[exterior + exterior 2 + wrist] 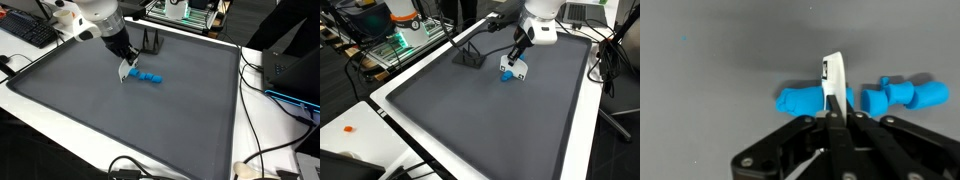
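Note:
My gripper (837, 112) is shut on a thin white flat piece (834, 80) that stands on edge between the fingers. Right under it on the dark grey mat (720, 60) lies a blue piece (800, 99), and another blue knobbly piece (905, 95) lies to its right. In both exterior views the gripper (126, 68) (516, 62) hangs low over the mat, with the white piece (123, 73) (518, 71) at its tip, right beside the blue pieces (150, 77) (505, 75).
The mat (120, 120) (490, 120) lies on a white table. A black wire stand (150, 42) (470, 55) sits at the mat's far edge. A keyboard (30, 30), cables (275, 90) and a small orange item (350, 128) lie off the mat.

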Controlling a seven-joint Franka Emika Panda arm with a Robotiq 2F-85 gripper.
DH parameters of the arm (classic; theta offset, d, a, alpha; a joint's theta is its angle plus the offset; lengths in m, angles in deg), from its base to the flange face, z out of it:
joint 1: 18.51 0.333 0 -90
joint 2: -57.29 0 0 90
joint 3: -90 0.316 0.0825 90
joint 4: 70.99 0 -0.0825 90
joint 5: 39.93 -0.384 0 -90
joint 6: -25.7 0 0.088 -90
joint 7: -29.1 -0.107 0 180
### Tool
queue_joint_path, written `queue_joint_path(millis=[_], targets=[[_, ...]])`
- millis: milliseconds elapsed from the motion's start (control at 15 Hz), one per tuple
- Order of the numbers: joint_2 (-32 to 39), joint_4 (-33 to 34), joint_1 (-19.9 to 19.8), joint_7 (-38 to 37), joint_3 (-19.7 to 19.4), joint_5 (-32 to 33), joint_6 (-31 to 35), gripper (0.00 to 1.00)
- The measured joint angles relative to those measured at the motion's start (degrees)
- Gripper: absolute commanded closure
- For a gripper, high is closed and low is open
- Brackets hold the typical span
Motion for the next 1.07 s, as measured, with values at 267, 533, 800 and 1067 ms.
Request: queue_joint_path(millis=[267,533,800,1067], targets=[[-0.02,-0.04,-0.83,0.30,0.18,-2.15,0.00,0.99],[-0.06,-0.13,-0.97,0.28,0.47,-3.49,-0.03,0.99],[-0.58,-0.81,-0.87,-0.55,0.49,-3.47,-0.03,0.99],[-2.45,-2.11,-0.69,-1.33,0.49,-3.38,-0.03,0.99]])
